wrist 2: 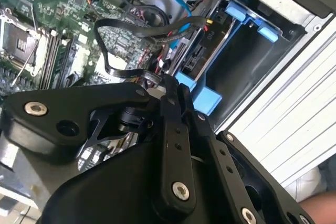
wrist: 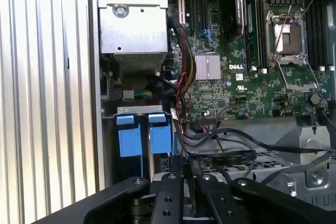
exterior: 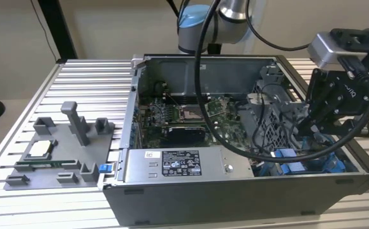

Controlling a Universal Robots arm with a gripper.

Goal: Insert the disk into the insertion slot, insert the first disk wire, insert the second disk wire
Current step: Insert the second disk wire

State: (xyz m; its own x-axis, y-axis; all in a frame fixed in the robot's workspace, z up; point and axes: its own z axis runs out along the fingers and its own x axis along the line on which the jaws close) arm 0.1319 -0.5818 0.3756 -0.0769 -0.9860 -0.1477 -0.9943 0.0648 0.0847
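Gripper (wrist 2: 170, 85) clamped on a black wire end, just beside the disk (wrist 2: 197, 56) seated in the insertion slot (wrist 2: 247, 59); loose cables (wrist 2: 131, 24) nearby could snag, misaligning the plug

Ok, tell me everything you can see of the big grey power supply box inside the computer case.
The power supply box is a long grey sheet-metal box lying flat against the near wall of the case in the exterior view, next to the green circuit board. A dark printed label and a small white sticker sit on its top. The first wrist view shows bare silver metal, a screw, and coloured wires at its end, near the blue tabs.
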